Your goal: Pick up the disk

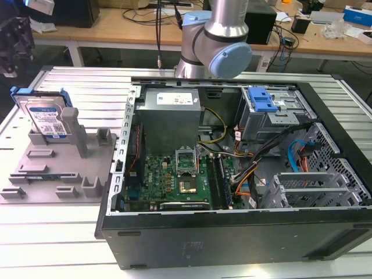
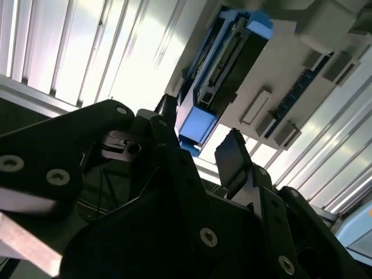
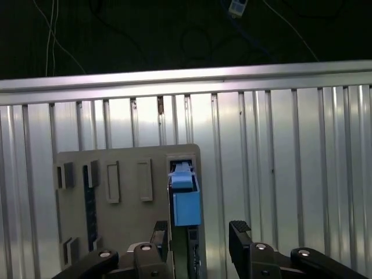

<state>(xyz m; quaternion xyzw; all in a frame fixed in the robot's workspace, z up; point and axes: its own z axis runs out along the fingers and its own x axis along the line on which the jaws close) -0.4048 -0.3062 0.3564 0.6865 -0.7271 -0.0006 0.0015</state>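
Silver disk (image 1: 47, 118) stands upright in the grey tray (image 1: 40, 174) on the desk (image 1: 64, 232). The tool (image 3: 199, 231) hangs wide open over it and grips nothing. Nothing is lifted yet.

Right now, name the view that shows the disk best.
The exterior view: the disk stands upright in the tray, its labelled face turned to the camera. Both wrist views catch it edge-on, so they show little more than its blue rails and no label.
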